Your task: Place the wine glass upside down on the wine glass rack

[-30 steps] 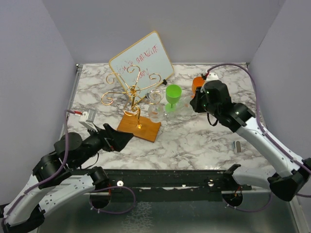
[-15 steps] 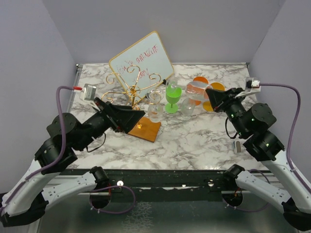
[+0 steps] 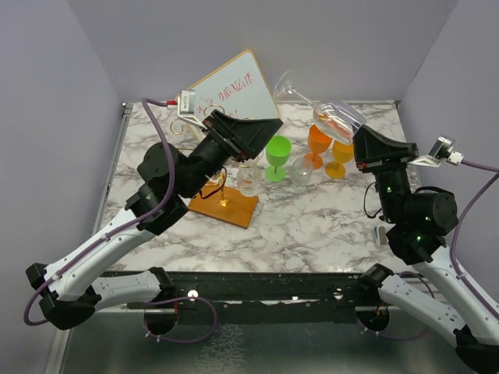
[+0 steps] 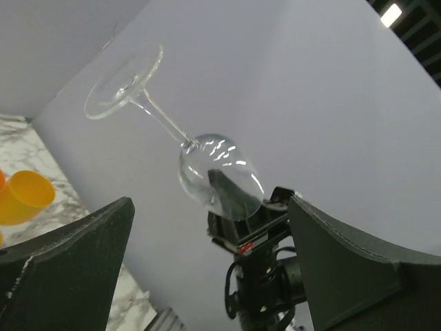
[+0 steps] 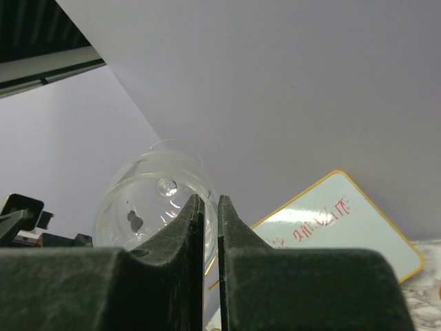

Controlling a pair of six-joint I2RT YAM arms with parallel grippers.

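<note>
Both arms have climbed since a second ago: then the left gripper (image 3: 265, 134) hung lower, above the table left of centre, and the right gripper (image 3: 359, 142) was lower above the glasses, already holding the wine glass; now we see both lifted high over the back half. We find the wine glass (image 3: 337, 117) in the air at the right gripper, above the two orange glasses (image 3: 318, 140); it is tilted far over, bowl low at the gripper and foot up toward the rear left. From the right wrist we see the two fingers (image 5: 189, 234) drawn almost together with the thin wall of the bowl's rim pinched between them; the right gripper has hold of the glass. We see the left gripper spread wide with nothing between its fingers; from its wrist the glass shows beyond it, apart. The wine glass rack (image 3: 234, 209) stands left of centre on its wooden base, its gold arms mostly hidden behind the left arm; the glass is well apart from it. A green glass (image 3: 277, 152) and two clear glasses (image 3: 249, 181) stand just right of the rack; the whiteboard (image 3: 238, 86) leans behind.
</note>
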